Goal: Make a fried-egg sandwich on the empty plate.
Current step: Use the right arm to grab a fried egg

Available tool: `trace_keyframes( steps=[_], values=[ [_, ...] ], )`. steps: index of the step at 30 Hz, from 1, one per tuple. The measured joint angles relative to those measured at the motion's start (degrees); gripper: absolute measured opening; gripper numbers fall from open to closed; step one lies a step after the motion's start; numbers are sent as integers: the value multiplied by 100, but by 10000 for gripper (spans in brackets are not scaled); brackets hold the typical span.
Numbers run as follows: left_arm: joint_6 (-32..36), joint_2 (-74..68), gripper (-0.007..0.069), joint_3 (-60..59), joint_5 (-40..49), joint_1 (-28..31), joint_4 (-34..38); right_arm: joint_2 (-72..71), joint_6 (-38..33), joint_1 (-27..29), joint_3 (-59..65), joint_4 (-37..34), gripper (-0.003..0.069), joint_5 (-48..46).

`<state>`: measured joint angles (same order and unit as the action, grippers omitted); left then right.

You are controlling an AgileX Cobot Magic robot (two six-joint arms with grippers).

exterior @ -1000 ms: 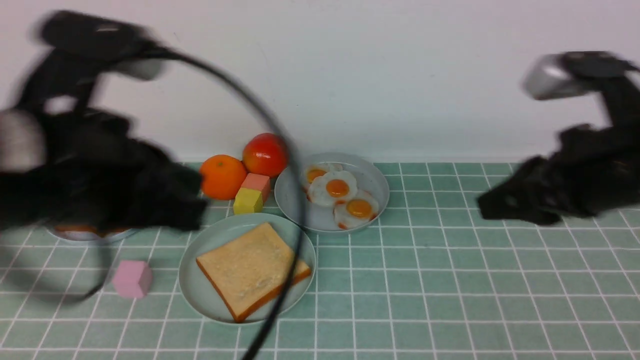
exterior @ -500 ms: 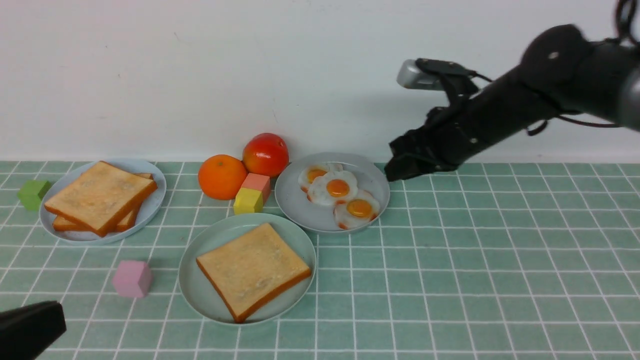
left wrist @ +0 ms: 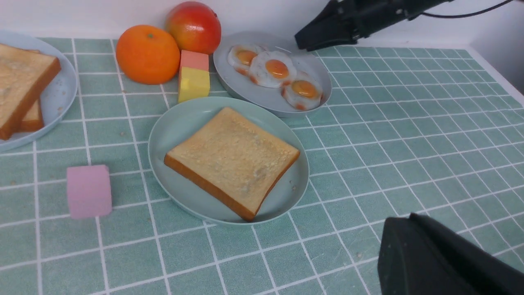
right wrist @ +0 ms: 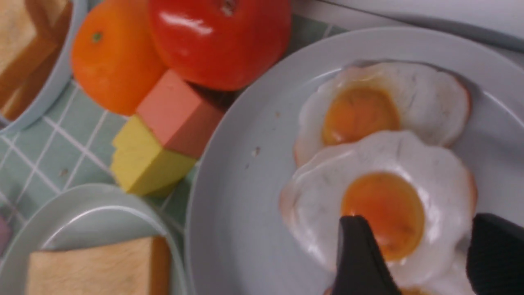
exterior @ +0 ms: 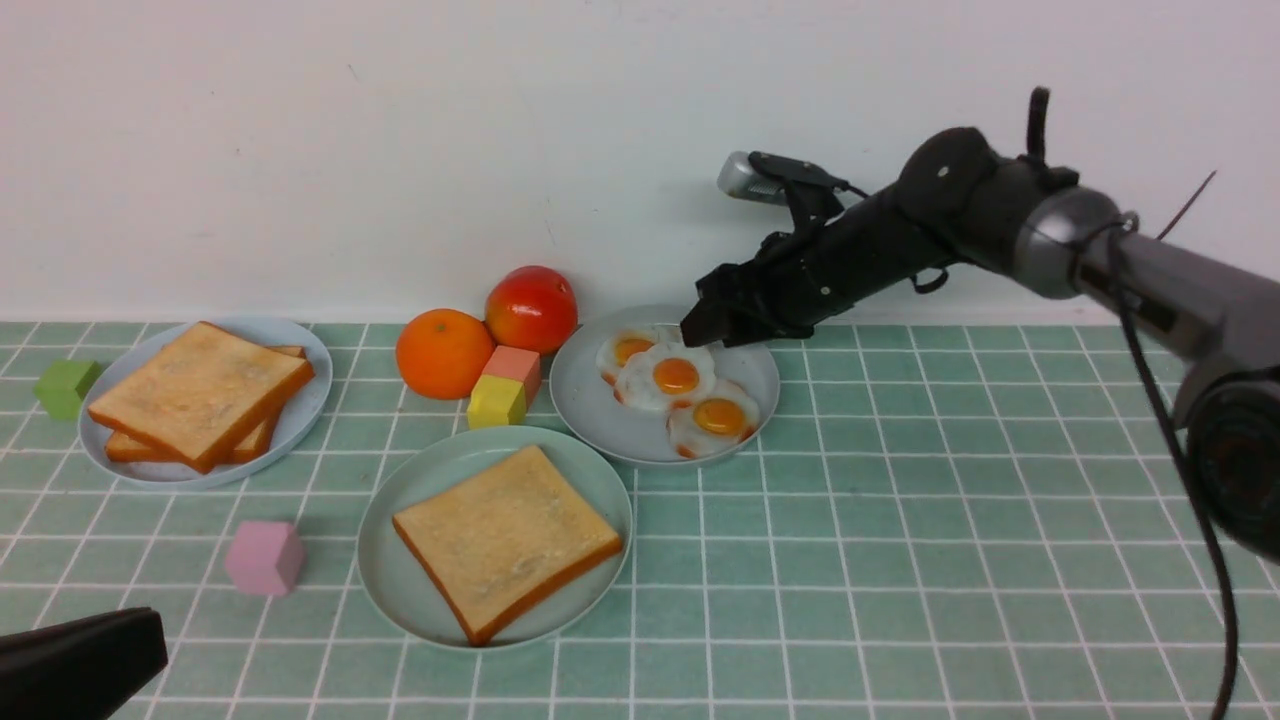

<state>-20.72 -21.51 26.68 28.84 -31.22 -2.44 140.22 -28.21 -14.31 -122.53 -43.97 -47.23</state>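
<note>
- Now, the fingers [right wrist: 356,254] of the right gripper [right wrist: 417,221] stand wide apart, gripping nothing, straddling the middle egg [right wrist: 380,205] on the grey plate [right wrist: 229,213].
- Nearer the robot, the mint plate [exterior: 390,575] bears one toast [exterior: 505,540].
- The left gripper [exterior: 70,660], closed, is held high at the near left.
- Stacked toasts [exterior: 200,390] lie on the bluish plate [exterior: 295,425], far left.

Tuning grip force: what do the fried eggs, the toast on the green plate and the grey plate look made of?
Fried eggs: likely moulded plastic or rubber; glossy, uniform whites, near-identical yolks.
Toast: probably foam or soft plastic; matte, grainy top, even painted-looking crust.
Grey plate: hard plastic or glazed ceramic, unclear which; smooth satin sheen.
</note>
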Motion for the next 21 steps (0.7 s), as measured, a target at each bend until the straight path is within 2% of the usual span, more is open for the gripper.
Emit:
trace_keyframes(
  steps=[8, 14, 21],
  values=[
    [0, 0, -13, 0, -23, 0, 0, 412, 167, 0, -70, -88, 379, 533],
    [0, 0, -13, 0, -23, 0, 0, 447, 275, 0, -70, -388, 379, 552],
    [0, 0, -13, 0, -23, 0, 0, 458, 234, 0, -70, -428, 379, 546]
  ],
)
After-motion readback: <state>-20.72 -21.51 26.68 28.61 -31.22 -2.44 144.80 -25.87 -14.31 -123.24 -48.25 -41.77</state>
